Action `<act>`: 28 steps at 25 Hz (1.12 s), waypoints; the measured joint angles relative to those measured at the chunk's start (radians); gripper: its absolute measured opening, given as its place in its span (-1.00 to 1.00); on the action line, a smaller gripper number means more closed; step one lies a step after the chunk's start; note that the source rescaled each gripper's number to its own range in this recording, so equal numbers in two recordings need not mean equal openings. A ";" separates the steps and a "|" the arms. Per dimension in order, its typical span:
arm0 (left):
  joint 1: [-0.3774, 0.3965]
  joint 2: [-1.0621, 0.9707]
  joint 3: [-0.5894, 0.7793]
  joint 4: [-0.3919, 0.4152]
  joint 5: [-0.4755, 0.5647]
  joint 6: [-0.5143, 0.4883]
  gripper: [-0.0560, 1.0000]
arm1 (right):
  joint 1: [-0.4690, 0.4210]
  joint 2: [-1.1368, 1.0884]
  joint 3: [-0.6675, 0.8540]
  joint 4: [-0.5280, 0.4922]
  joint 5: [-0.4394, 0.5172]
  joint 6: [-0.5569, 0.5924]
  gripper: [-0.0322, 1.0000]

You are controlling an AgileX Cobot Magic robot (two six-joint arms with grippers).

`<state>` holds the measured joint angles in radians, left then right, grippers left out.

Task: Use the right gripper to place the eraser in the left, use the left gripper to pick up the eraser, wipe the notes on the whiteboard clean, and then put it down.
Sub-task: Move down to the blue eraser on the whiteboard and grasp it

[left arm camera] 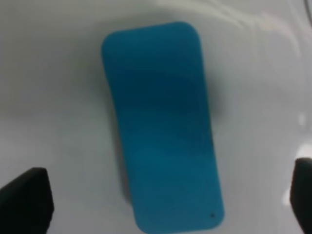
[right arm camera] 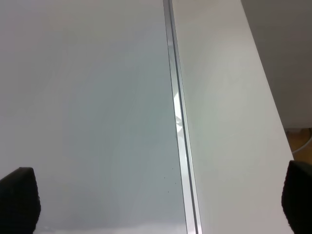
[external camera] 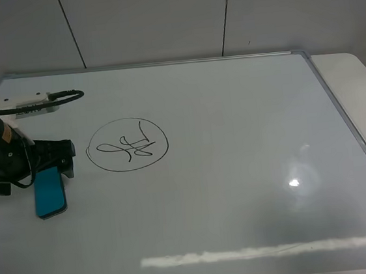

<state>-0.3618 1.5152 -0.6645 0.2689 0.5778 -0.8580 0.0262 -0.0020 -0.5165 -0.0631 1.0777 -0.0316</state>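
The teal-blue eraser [external camera: 49, 193] lies flat on the whiteboard [external camera: 236, 144], left of the notes [external camera: 127, 145], a black scribble inside a drawn circle. My left gripper [external camera: 64, 161] hangs over the eraser's far end. In the left wrist view the eraser [left arm camera: 161, 126] lies between the gripper's [left arm camera: 165, 192] two widely spread black fingertips [left arm camera: 27, 195], which do not touch it. My right gripper [right arm camera: 158, 195] is out of the exterior view. Its wrist view shows it open and empty above the board's silver frame [right arm camera: 178, 122].
A white part of my left arm, with a black cable [external camera: 67, 95], hangs over the board's far left corner. White table [external camera: 355, 93] shows beyond the board's right frame. A bright glare spot [external camera: 294, 182] sits on the right of the board.
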 joint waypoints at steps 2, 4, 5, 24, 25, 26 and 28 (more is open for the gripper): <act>0.034 0.012 0.000 0.000 -0.017 0.022 0.96 | 0.000 0.000 0.000 0.000 0.000 0.000 1.00; 0.062 0.021 -0.001 -0.002 -0.028 0.042 0.96 | 0.000 0.000 0.000 0.000 0.000 0.000 1.00; 0.074 0.023 -0.002 -0.008 -0.036 0.054 0.96 | 0.000 0.000 0.000 0.000 0.000 0.000 1.00; 0.122 0.147 -0.003 -0.080 -0.116 0.137 0.96 | 0.000 0.000 0.000 0.000 -0.001 0.000 1.00; 0.122 0.147 -0.003 -0.080 -0.120 0.137 0.96 | 0.000 0.000 0.000 0.000 -0.001 0.000 1.00; 0.122 0.147 -0.003 -0.080 -0.127 0.137 0.96 | 0.000 0.000 0.000 0.000 -0.001 0.000 1.00; 0.122 0.152 -0.003 -0.080 -0.132 0.140 0.96 | 0.000 0.000 0.000 0.000 -0.001 0.000 1.00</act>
<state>-0.2402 1.6670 -0.6673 0.1884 0.4457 -0.7185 0.0262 -0.0020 -0.5165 -0.0631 1.0769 -0.0316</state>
